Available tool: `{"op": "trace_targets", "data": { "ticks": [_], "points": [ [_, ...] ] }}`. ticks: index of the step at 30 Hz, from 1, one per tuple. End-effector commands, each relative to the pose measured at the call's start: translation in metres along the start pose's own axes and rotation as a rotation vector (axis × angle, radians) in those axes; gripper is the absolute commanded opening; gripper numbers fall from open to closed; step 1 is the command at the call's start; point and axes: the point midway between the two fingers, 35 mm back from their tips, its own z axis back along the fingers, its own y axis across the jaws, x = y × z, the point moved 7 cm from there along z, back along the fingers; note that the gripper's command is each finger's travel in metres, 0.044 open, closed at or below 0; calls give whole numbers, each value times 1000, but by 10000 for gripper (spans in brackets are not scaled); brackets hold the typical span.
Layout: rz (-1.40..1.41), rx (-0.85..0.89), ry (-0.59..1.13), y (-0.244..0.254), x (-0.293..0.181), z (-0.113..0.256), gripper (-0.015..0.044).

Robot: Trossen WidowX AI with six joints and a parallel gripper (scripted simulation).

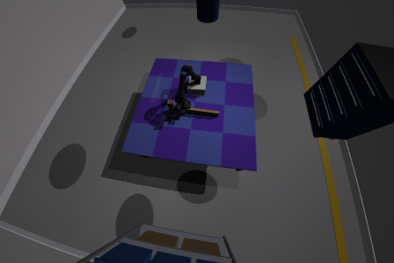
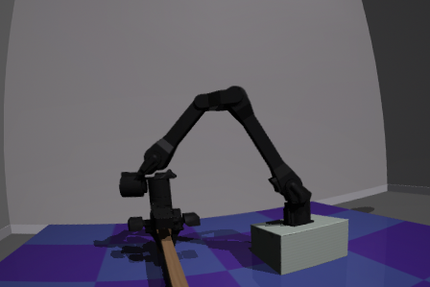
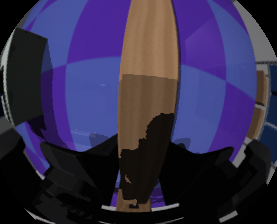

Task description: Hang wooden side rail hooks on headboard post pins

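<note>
The wooden side rail (image 1: 205, 112) (image 2: 174, 263) (image 3: 149, 45) runs from my gripper to the right in the top view and down the middle of the wrist view. My gripper (image 1: 185, 108) (image 2: 163, 229) (image 3: 138, 134) is shut on the rail near its post end, one finger on each side. The headboard post (image 1: 170, 104) stands just left of the gripper in the top view. It is hidden behind the gripper in the exterior view. The hooks, the slot and the pins are hidden or too small to tell, so I cannot tell whether the hooks sit on the pins.
The arm's pale base block (image 1: 197, 85) (image 2: 314, 247) stands on the checkered table (image 1: 237, 148) (image 2: 43, 262), behind the rail in the top view. A blue bin (image 1: 207, 2), a dark cabinet (image 1: 347, 95) and a cart with boxes (image 1: 164, 249) are off the table.
</note>
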Motion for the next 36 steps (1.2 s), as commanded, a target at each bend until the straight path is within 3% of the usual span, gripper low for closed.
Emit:
{"op": "trace_targets", "data": {
  "ticks": [1,36],
  "points": [
    [1,-11,5,-3,-2,2,0],
    [1,-10,5,-2,-5,3,0]
  ]
}}
